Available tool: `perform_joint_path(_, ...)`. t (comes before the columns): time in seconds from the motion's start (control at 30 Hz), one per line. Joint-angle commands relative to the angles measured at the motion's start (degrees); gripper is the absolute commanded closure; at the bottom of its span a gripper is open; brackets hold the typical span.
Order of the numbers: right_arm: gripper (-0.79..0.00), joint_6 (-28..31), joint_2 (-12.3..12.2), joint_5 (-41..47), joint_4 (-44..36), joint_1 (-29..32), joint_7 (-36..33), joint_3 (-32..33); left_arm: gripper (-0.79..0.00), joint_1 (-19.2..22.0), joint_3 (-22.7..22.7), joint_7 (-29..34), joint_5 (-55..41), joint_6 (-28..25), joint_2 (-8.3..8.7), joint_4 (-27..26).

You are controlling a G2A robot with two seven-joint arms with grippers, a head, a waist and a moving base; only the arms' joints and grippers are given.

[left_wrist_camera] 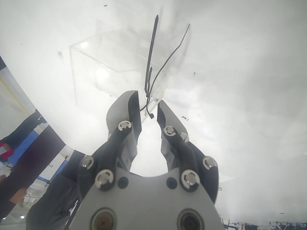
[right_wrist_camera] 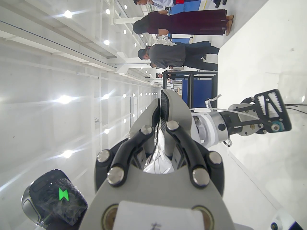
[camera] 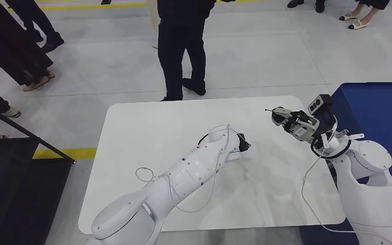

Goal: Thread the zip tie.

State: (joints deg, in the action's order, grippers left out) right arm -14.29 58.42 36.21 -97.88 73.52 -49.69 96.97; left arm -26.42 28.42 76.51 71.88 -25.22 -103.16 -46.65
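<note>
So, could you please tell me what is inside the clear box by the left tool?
At least two black zip ties lean inside the clear box, crossing near their lower ends. A finger of the left tool hides part of those ends, so the exact count is unsure.

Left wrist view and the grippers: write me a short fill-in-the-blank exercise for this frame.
1. The zip ties standing in the clear box are ____ in colour.
2. The left gripper is ____, with one finger on each side of the ties' lower ends.
3. The right gripper is ____, its fingers pressed together.
Missing words: black; open; shut.
</note>
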Motion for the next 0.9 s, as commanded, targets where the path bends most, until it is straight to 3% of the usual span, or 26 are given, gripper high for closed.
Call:
perform_joint_path(0.0, 0.0, 0.0, 0.0, 0.0, 0.0, 0.0, 0.0, 0.0, -0.129, -0.1, 0.1, -0.3, 0.0, -0.2, -0.05, -0.5)
perform_joint_path(0.2, 0.0, 0.0, 0.0, 0.0, 0.0, 0.0, 0.0, 0.0, -0.179, -0.2, 2.0, 0.8, -0.6, -1.3, 0.61, -4.8)
perform_joint_path(0.37, 0.0, 0.0, 0.0, 0.0, 0.0, 0.0, 0.0, 0.0, -0.142, -1.0, 4.5, 1.6, 2.2, 0.7, 2.06, -7.1)
perform_joint_path(0.53, 0.0, 0.0, 0.0, 0.0, 0.0, 0.0, 0.0, 0.0, -0.179, -1.5, 4.8, 2.0, 2.0, -0.5, 2.19, -5.9)
perform_joint_path(0.87, 0.0, 0.0, 0.0, 0.0, 0.0, 0.0, 0.0, 0.0, -0.175, -0.6, 4.3, -0.4, 0.8, -2.1, 1.15, -2.3)
